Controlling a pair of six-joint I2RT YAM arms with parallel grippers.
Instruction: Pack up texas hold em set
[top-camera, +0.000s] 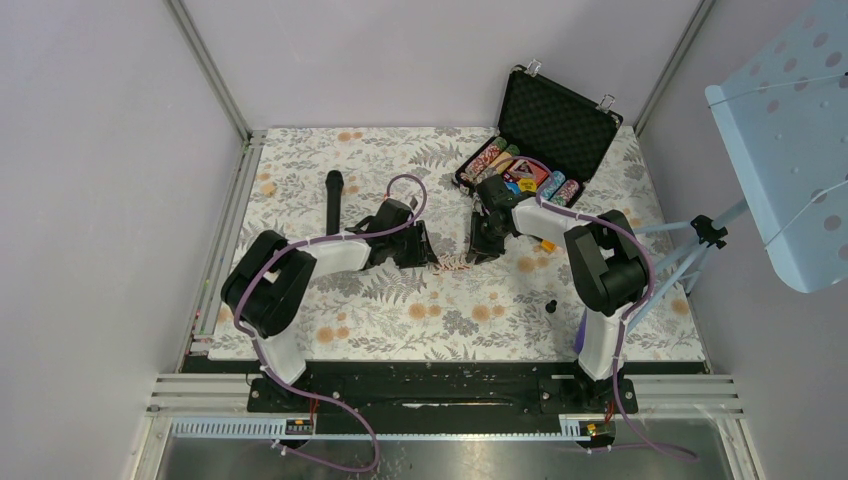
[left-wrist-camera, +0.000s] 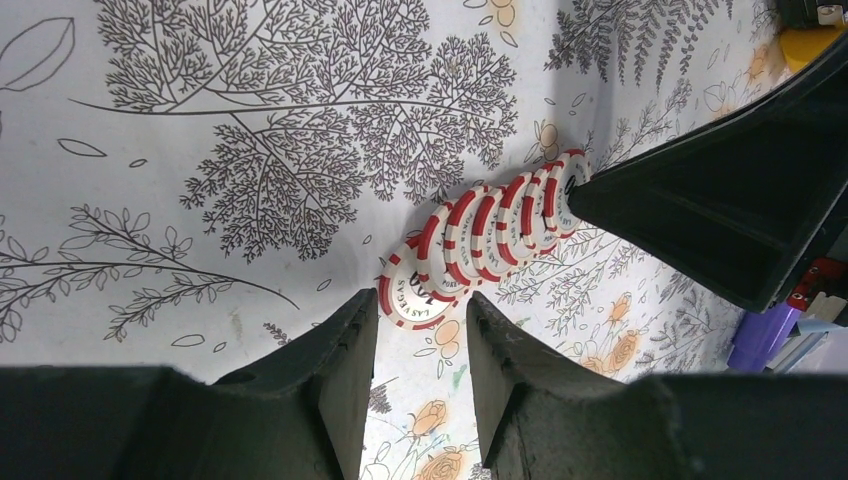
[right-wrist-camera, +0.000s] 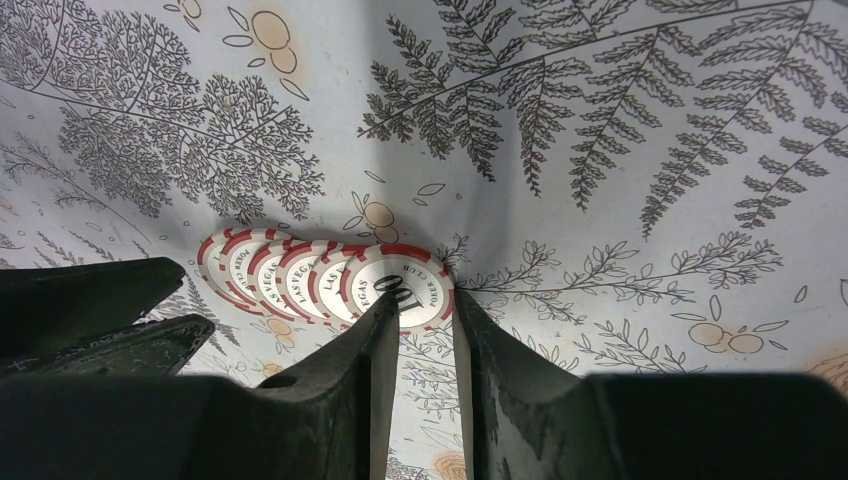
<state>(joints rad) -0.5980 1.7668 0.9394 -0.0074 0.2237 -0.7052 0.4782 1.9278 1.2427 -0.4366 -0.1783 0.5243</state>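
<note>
A fanned row of red-and-white poker chips (top-camera: 455, 265) lies on the floral table between my two grippers. My left gripper (top-camera: 432, 262) stands at the row's left end. In the left wrist view its jaws (left-wrist-camera: 420, 300) are open, with the end chip (left-wrist-camera: 415, 295) just past the fingertips and nothing between them. My right gripper (top-camera: 480, 255) is at the other end. Its open jaws (right-wrist-camera: 420, 300) touch the top chip (right-wrist-camera: 405, 275) of the row (right-wrist-camera: 290, 270) at the tips. The black foam-lined case (top-camera: 556, 118) stands open at the back right, with chips and cards in its base.
A black microphone (top-camera: 333, 200) lies behind the left arm. A small yellow piece (top-camera: 547, 246) and a small black object (top-camera: 551, 304) sit near the right arm. A blue perforated panel (top-camera: 790, 130) on a tripod stands off the table's right edge.
</note>
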